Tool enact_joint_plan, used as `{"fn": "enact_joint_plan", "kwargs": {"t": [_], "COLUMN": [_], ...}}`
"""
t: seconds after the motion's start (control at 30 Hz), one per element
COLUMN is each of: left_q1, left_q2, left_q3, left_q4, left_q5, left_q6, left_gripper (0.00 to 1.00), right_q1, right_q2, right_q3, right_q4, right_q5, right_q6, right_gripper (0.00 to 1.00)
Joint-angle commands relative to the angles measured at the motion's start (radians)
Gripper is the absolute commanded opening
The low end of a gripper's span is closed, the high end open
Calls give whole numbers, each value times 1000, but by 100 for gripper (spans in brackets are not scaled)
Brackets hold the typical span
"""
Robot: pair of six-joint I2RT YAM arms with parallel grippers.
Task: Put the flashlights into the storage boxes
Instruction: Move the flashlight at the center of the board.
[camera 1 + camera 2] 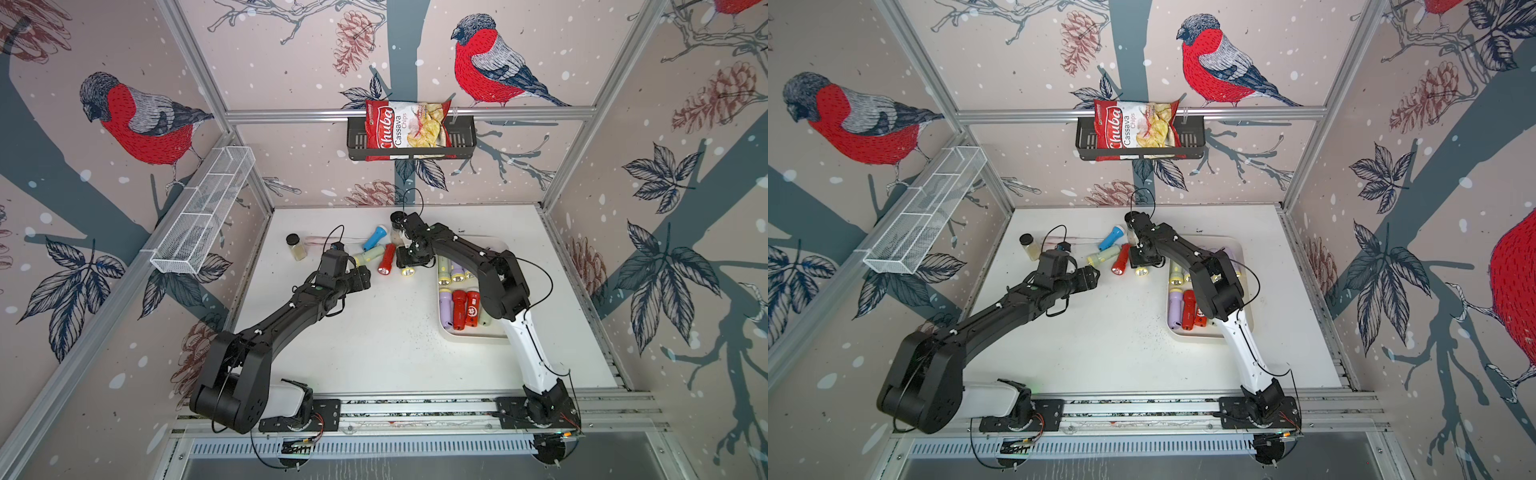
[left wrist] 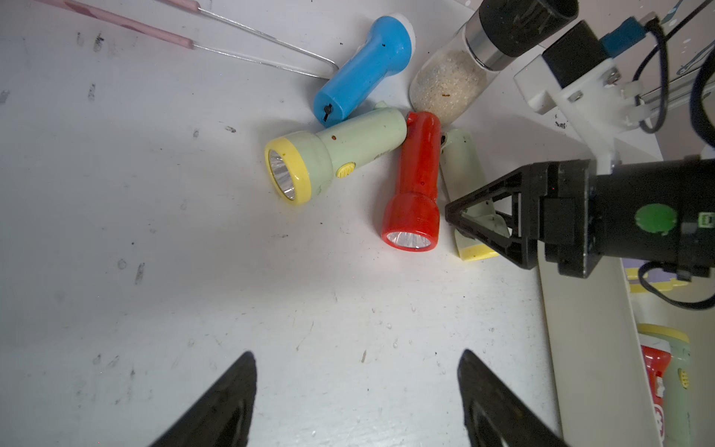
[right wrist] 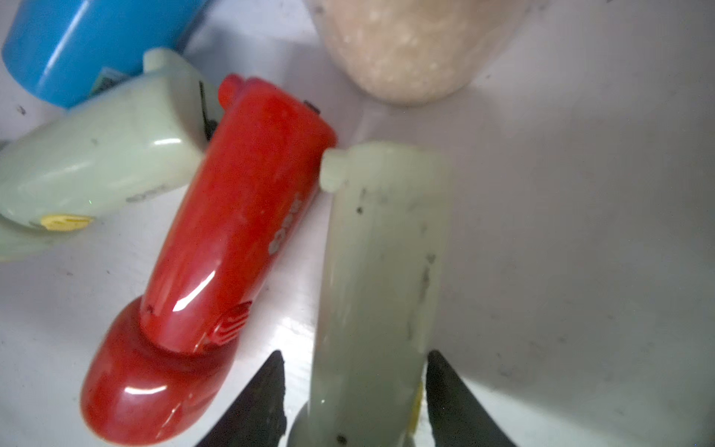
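Observation:
Four flashlights lie loose at the back of the table: a blue one (image 1: 374,237), a pale green one (image 1: 368,255), a red one (image 1: 386,258) and a second pale green one with a yellow head (image 1: 408,272). My right gripper (image 3: 355,354) is down over that second pale green flashlight (image 3: 383,251). Its jaws straddle the handle, one finger touching and a narrow gap at the other. My left gripper (image 2: 358,353) hangs open and empty over bare table near the pile. The cream storage box (image 1: 473,338) at the right holds several flashlights (image 1: 459,309).
A spice jar (image 1: 296,246) stands at the back left. Another jar (image 2: 449,85) stands against the pile beside the right wrist. A pink-handled wire tool (image 2: 154,31) lies to the left of the blue flashlight. A wire-mesh basket (image 1: 203,212) and a black basket with a chips bag (image 1: 409,133) hang on the walls.

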Motion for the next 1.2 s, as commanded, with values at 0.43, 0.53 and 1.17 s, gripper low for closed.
{"fn": "enact_joint_plan", "kwargs": {"t": [0.43,0.53,1.17], "left_q1": [4,4,5], "left_q2": [-66,-75,-161], "left_q3": [-18,-18,-2], "left_q4": [-21,-28,-20], "left_q5": [-13,-19,246], "left_q6": [39,59,666], "left_gripper": [80,80,84], "right_q1": [104,155,154], "right_q2": [-170,-209,-531], "right_q3": [-209,-267,-478], "right_q4": [-85,-94,116], "right_q5": [13,-10,-72], "right_q6": [-353,-475,-392], "right_gripper": [50,50,69]}}
